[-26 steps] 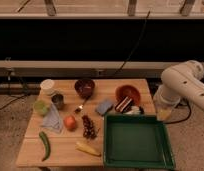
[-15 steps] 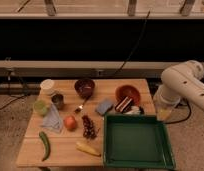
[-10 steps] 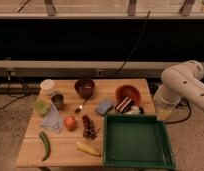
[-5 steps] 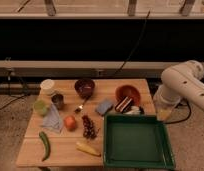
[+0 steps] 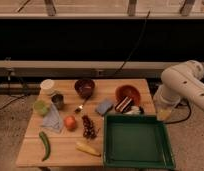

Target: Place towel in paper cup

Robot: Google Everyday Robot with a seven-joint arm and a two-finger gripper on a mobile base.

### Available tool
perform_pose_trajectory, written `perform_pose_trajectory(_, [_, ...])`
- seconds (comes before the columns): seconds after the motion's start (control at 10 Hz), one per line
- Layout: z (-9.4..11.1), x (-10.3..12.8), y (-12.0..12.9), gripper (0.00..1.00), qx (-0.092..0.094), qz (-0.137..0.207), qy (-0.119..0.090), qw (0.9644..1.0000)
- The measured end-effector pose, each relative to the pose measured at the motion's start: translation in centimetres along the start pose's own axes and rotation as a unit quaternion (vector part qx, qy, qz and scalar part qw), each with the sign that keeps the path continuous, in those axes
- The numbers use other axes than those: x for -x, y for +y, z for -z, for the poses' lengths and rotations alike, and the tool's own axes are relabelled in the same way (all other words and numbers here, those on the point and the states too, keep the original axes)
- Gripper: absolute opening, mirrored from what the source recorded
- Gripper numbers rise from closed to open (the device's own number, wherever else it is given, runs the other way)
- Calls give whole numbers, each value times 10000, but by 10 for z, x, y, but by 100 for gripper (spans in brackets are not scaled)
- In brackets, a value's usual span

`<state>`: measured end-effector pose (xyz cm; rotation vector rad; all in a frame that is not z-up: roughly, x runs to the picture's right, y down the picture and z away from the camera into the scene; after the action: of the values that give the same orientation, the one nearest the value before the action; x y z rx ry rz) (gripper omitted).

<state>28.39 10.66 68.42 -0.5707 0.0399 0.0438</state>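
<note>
The towel [image 5: 52, 120], a thin pale blue-grey cloth, lies flat on the left part of the wooden table [image 5: 112, 86]. Behind it, at the table's far left corner, stands the white paper cup [image 5: 47, 86], upright and apart from the cloth. My white arm [image 5: 184, 84] is folded off the table's right edge. The gripper [image 5: 163, 112] hangs at its lower end beside the table's right side, far from both towel and cup, and nothing shows in it.
A light green cup [image 5: 41, 107] and a dark grey cup [image 5: 58, 101] stand between towel and paper cup. Also on the table: a brown bowl [image 5: 85, 88], blue sponge [image 5: 103, 107], red bowl [image 5: 127, 93], orange fruit [image 5: 70, 122], grapes [image 5: 88, 127], green pepper [image 5: 44, 145]. A green tray [image 5: 137, 141] fills the front right.
</note>
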Motion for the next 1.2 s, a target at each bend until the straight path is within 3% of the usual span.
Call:
perform_pose_trajectory(0.7, [2, 3, 1, 65, -41, 100, -12, 9999])
perform_pose_trajectory(1.0, [9, 41, 8, 65, -115, 579, -181, 9981])
perform_pose_trajectory(1.2, [11, 89, 9, 65, -166, 963, -310, 9947])
